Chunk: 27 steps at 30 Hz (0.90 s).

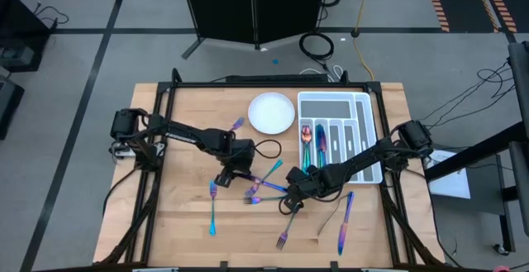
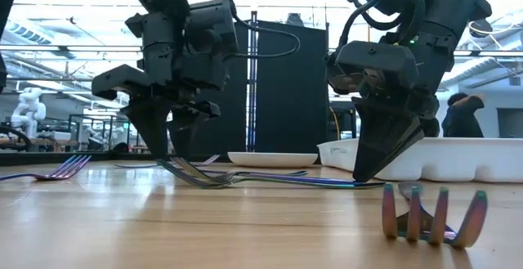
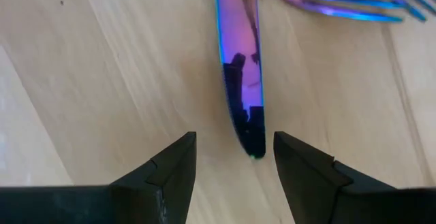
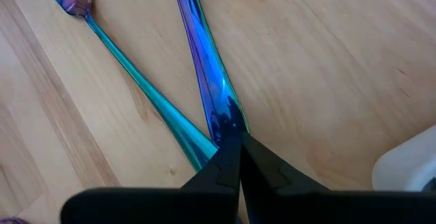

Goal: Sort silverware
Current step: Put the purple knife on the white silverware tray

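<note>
Fork tines (image 2: 433, 214) stand nearest the low camera, resting on the worktop (image 1: 190, 222). Note the silverware: most pieces lie loose mid-worktop in a crossed cluster (image 1: 269, 191), with single forks and a knife (image 1: 343, 222) scattered nearer the front edge, and a few pieces already in the white cutlery tray (image 1: 368, 107).

Check the left gripper (image 3: 235, 159): its jaws stand open, straddling the pointed blade tip of a purple-blue knife (image 3: 242, 81) without touching it. Check the right gripper (image 4: 235, 157): its jaws are shut, tips pressed at the point where a blue-purple handle (image 4: 204, 54) crosses a teal fork (image 4: 129, 64). You cannot tell whether the handle end is pinched or merely touched.

Expect these faults:
- Thin, slick handles may slip or pivot out of a tip-only pinch.
- Crossed pieces may drag along when one is raised.
- Both arms work close together; you risk collision over the cluster.

A round white plate (image 1: 271, 112) sits beside the tray.
</note>
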Motion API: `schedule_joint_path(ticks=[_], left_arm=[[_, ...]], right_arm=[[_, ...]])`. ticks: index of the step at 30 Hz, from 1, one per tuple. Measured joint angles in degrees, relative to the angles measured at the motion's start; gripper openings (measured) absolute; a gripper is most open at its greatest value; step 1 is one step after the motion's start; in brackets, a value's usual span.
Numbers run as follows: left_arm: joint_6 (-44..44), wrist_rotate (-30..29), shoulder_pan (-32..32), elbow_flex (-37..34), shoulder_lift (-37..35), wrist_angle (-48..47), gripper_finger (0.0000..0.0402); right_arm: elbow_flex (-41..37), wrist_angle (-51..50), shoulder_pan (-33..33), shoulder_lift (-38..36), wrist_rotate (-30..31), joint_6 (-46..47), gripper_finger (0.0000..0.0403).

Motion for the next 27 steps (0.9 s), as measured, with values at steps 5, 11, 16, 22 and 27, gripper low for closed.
schedule_joint_path(ticks=[5, 11, 16, 22, 27], left_arm=[[-0.21, 0.02, -1.19, -0.08, 0.0, 1.74, 0.0195], [-2.64, -0.5, -1.84, -0.08, 1.85, 2.53, 0.0195], [-6.32, -0.99, -2.19, 0.14, 3.84, 3.36, 0.0195], [-10.25, -2.11, -2.71, 0.1, 4.07, 3.7, 0.0189], [-17.52, -3.83, -3.23, 0.07, 4.13, 4.24, 0.0167]], right_arm=[[0.0, 0.0, -0.02, 0.0, 0.03, -0.28, 0.0], [0.0, -0.02, -0.02, 0.0, 0.15, -0.31, 0.0], [0.0, -0.02, -0.02, 0.0, 0.25, -0.28, 0.0], [0.0, -0.03, -0.02, 0.0, 0.29, -0.4, 0.0], [0.0, -0.04, -0.02, 0.0, 0.32, -0.42, 0.0]])
